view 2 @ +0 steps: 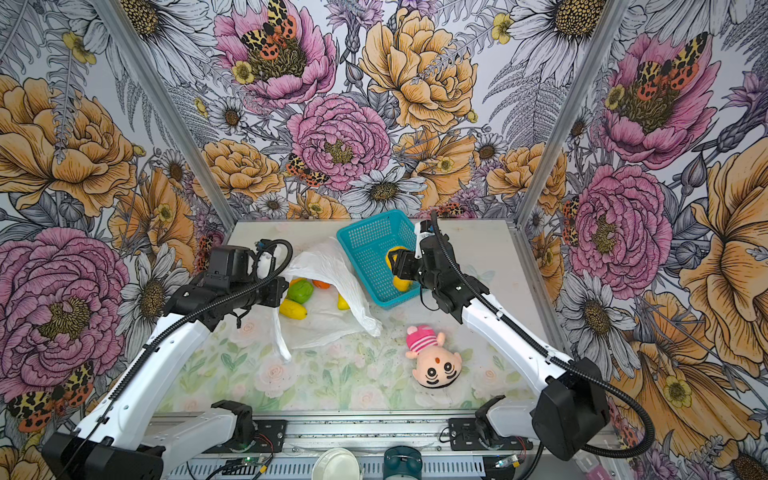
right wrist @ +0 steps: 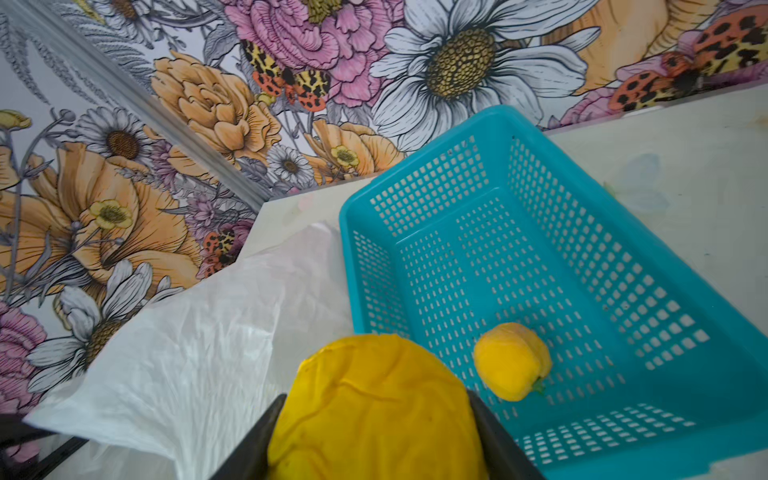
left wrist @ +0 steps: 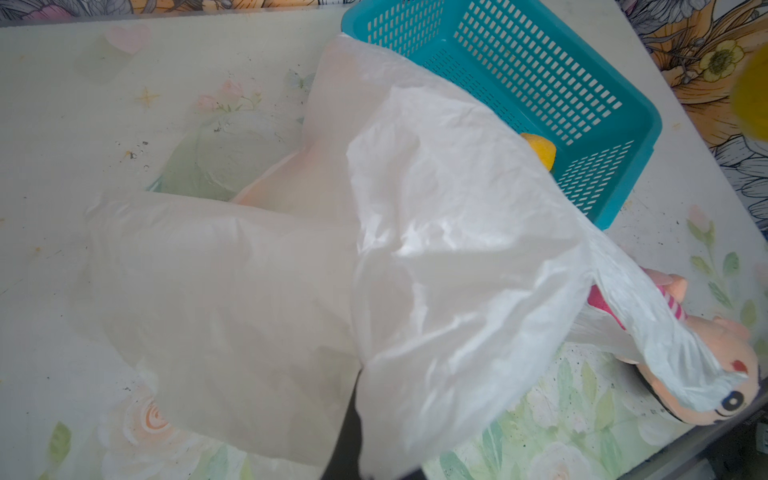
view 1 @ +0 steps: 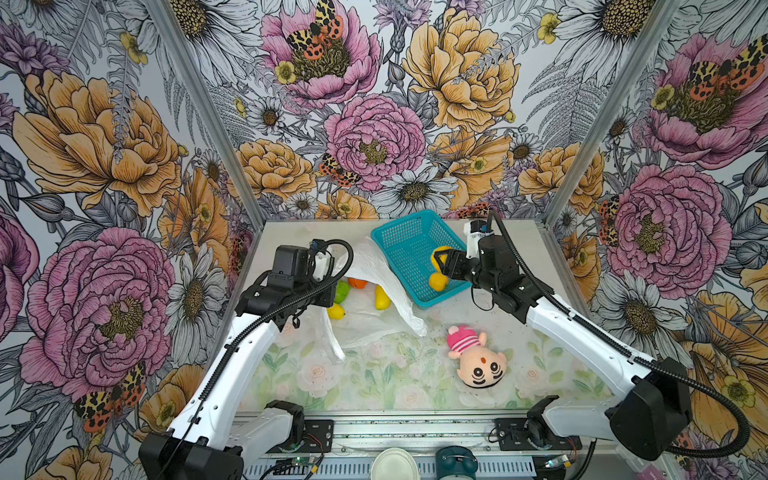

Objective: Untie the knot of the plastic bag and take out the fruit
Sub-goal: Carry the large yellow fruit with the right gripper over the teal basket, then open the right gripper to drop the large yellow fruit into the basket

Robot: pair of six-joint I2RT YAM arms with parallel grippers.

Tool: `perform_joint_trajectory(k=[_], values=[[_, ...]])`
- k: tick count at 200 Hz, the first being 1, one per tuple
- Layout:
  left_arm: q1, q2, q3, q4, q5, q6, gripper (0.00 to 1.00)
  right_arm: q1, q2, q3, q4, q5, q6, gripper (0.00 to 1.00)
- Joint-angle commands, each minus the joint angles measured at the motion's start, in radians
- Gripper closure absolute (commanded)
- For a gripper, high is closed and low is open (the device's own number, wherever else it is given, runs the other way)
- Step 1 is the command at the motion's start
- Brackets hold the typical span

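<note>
The white plastic bag [view 1: 376, 274] lies open in both top views, its upper layer lifted near my left gripper [view 1: 330, 291], which is shut on the film. In the left wrist view the plastic bag [left wrist: 436, 249] hides the jaws. Under the raised layer lie pieces of fruit: a green one [view 2: 300, 291], an orange one [view 2: 321, 284] and two yellow ones [view 2: 293, 309]. My right gripper [right wrist: 376, 399] is shut on a yellow fruit [right wrist: 374, 407] above the teal basket [view 1: 399, 232]. Another yellow fruit [right wrist: 512, 360] lies in the basket. The knot is out of view.
A pink-striped plush doll [view 1: 478, 357] lies on the floral table mat near the front right. The basket [view 2: 365, 237] stands at the back, against the bag's edge. Flowered walls enclose the table on three sides.
</note>
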Motion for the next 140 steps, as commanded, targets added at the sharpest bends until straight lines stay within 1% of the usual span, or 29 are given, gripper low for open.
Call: perform_joint_trajectory(k=[1,28,38,51,73,103,126,140], values=[[0.007,-0.015,-0.013,0.024,0.023,-0.01,1.0,-0.04,0.098,0.016,0.0,-0.025,-0.056,0.67],[0.005,-0.017,-0.015,0.027,0.026,-0.008,1.0,-0.062,0.243,0.09,-0.03,-0.037,-0.099,0.73],[0.005,-0.016,-0.015,0.026,0.029,-0.008,1.0,-0.063,0.296,0.123,-0.056,-0.017,-0.115,0.76],[0.005,-0.014,-0.014,0.027,0.032,-0.008,1.0,-0.063,0.351,0.16,-0.093,0.047,-0.128,0.78],[0.005,-0.017,-0.014,0.027,0.031,-0.008,1.0,-0.068,0.411,0.197,-0.131,0.118,-0.144,0.78],[0.005,-0.017,-0.015,0.026,0.029,-0.008,1.0,-0.077,0.437,0.21,-0.145,0.149,-0.142,0.78],[0.005,-0.017,-0.015,0.027,0.023,-0.008,1.0,-0.079,0.441,0.211,-0.174,0.232,-0.119,0.71],[0.006,-0.017,-0.015,0.026,0.019,-0.008,1.0,-0.083,0.444,0.213,-0.193,0.269,-0.101,0.71]])
